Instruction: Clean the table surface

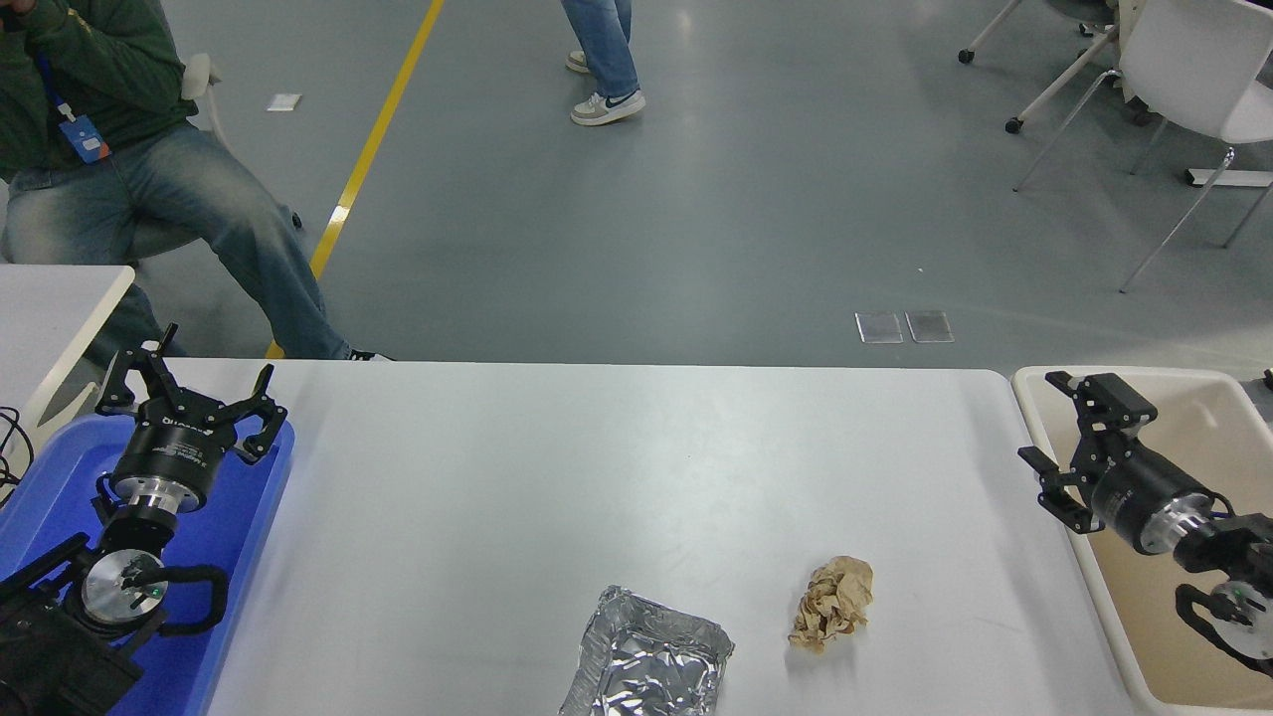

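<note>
The table surface [557, 467] is a wide light grey-white top. On it near the front lie a crumpled brown paper ball [833, 601] and a crumpled silver foil tray [651, 658]. My right gripper [1056, 425] is open and empty, over the table's right edge where it meets the beige bin, well up and right of the paper ball. My left gripper [184, 383] is open and parked over the blue tray at the lower left.
A beige bin [1124, 617] stands against the table's right end. A blue plastic tray [239, 557] sits at the left. A smaller white table [50, 298] is at far left. A person sits at the top left; another walks beyond. White chairs stand top right.
</note>
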Available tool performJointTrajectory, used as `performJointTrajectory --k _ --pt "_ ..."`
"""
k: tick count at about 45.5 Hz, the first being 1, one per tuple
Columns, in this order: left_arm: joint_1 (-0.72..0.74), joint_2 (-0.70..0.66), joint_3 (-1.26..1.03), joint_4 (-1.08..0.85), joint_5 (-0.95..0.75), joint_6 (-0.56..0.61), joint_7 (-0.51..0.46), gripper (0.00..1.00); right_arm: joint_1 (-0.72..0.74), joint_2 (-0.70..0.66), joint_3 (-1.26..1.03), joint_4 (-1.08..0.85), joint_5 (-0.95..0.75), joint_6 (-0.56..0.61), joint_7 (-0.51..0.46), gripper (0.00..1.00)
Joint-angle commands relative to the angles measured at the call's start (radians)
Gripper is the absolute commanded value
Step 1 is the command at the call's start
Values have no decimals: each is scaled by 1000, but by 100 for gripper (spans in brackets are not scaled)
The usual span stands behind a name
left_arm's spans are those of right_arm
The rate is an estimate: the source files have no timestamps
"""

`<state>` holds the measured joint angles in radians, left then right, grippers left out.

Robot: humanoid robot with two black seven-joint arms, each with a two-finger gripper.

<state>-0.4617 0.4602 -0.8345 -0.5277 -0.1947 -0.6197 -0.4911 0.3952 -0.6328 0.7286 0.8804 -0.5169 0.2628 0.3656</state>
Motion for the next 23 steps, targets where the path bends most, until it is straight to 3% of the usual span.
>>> performJointTrajectory --k 1,8,15,23 --pt "0 0 0 0 0 1 0 100 -9 -33 -64 117 -112 36 32 100" --pt "0 0 0 0 0 0 0 100 -19 -53 -61 219 -245 15 29 100" --pt "0 0 0 0 0 0 -1 100 -15 -79 -83 319 -334 -80 9 100" --pt "0 0 0 0 0 0 0 100 -16 -146 -169 471 -368 -152 -80 100"
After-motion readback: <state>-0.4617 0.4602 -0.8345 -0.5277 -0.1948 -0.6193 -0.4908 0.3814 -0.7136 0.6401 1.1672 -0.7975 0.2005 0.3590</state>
